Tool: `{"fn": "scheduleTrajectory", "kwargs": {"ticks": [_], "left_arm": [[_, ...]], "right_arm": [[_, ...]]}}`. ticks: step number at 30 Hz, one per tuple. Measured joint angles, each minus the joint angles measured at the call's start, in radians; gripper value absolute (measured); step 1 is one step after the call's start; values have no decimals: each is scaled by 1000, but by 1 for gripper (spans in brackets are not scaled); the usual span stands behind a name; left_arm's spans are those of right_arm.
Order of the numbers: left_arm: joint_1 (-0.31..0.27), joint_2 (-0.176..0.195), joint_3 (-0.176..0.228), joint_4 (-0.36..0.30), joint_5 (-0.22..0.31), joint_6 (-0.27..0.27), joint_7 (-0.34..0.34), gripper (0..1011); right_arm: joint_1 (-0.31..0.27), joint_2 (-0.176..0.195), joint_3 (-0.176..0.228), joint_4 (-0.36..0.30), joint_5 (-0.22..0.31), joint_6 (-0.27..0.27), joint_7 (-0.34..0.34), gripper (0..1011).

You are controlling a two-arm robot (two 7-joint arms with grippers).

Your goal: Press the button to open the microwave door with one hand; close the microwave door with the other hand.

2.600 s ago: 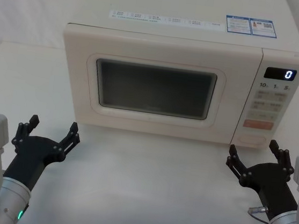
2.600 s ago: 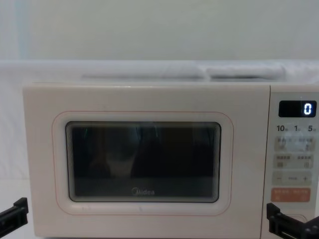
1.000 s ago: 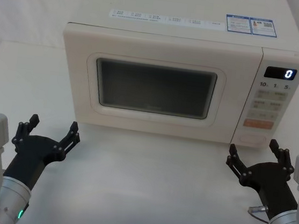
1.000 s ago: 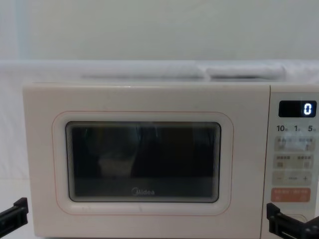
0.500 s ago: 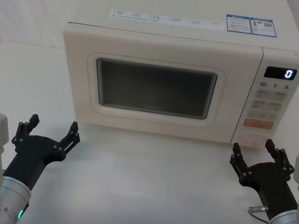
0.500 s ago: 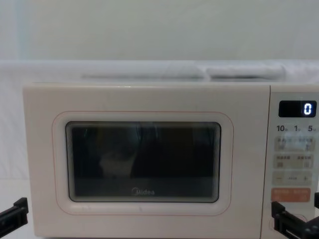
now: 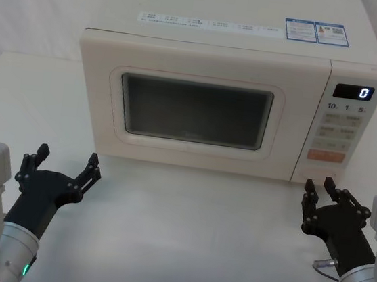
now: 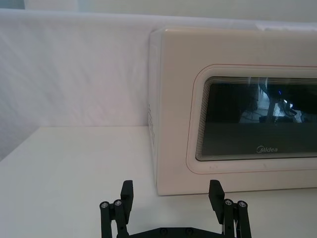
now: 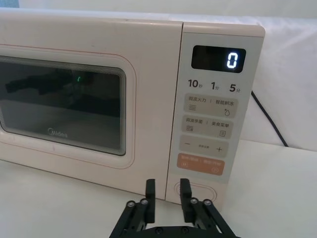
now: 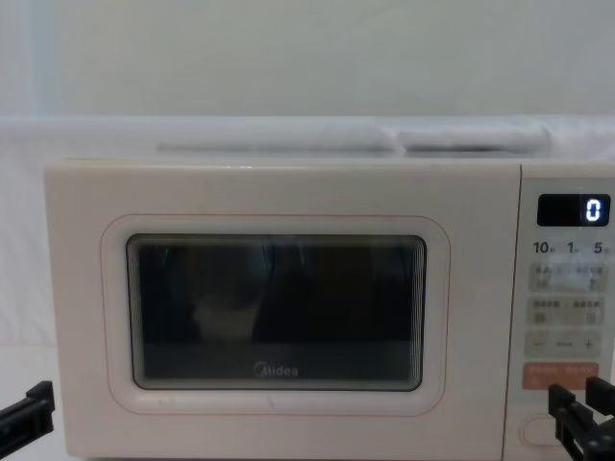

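**Lining up the press on the door-release key**

The wide cream pill-shaped button (image 9: 194,190) sits at the foot of the narrow control panel (image 7: 340,128), at about 5 o'clock on the front of the cream box-shaped microwave (image 7: 219,49), below the orange rectangular keys (image 9: 198,163). The broad cream microwave door (image 7: 193,107) with its dark window is seen fully closed. The black right gripper (image 7: 319,191) is held just in front of the button, its jaws drawn close with a slim gap between them. For a clean press, the narrowed tips are judged best kept level with the key's middle and driven straight in, so that the orange keys above are not caught. A short, firm push should be enough; the gripper should then be drawn clear of the door's swing. The black left gripper (image 7: 65,164) hovers over the white desk (image 7: 185,229) at 7 o'clock of the microwave, jaws spread wide, well placed for the closing push.
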Motion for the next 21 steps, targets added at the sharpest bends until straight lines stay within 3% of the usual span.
{"fn": "scheduleTrajectory", "kwargs": {"ticks": [3, 11, 21], "left_arm": [[0, 0, 0, 0, 0, 0, 0, 1001], [0, 0, 0, 0, 0, 0, 0, 1001], [0, 0, 0, 0, 0, 0, 0, 1001]], "right_arm": [[0, 0, 0, 0, 0, 0, 0, 272], [0, 0, 0, 0, 0, 0, 0, 0], [0, 0, 0, 0, 0, 0, 0, 0]]}}
